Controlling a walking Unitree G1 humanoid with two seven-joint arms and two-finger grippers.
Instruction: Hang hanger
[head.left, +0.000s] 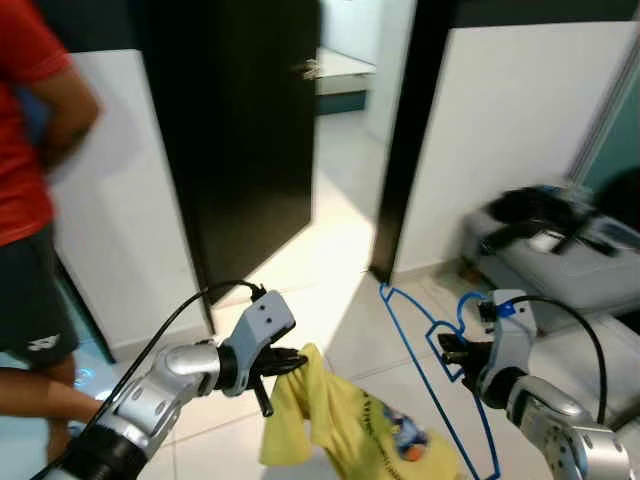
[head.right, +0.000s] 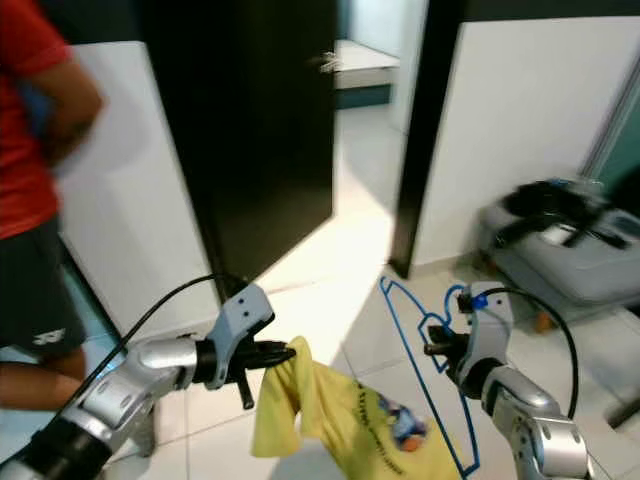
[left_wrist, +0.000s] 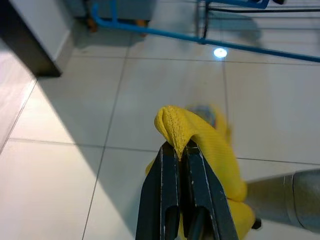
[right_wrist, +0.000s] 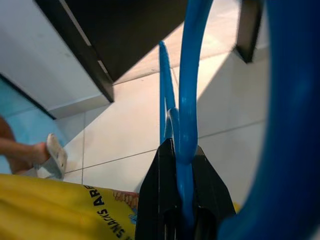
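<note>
The blue hanger (head.left: 432, 372) is held in the air in front of the robot, over the tiled floor (head.left: 330, 300). The right pincer (head.left: 447, 352) is closed on its wire near the hook. Its long axis slants from upper left to lower right. The yellow shirt (head.left: 345, 420) hangs to its left, a corner pinched in the closed left pincer (head.left: 297, 362). Both arms are raised forward at about the same height, the 2 pincers pointing toward each other.
</note>
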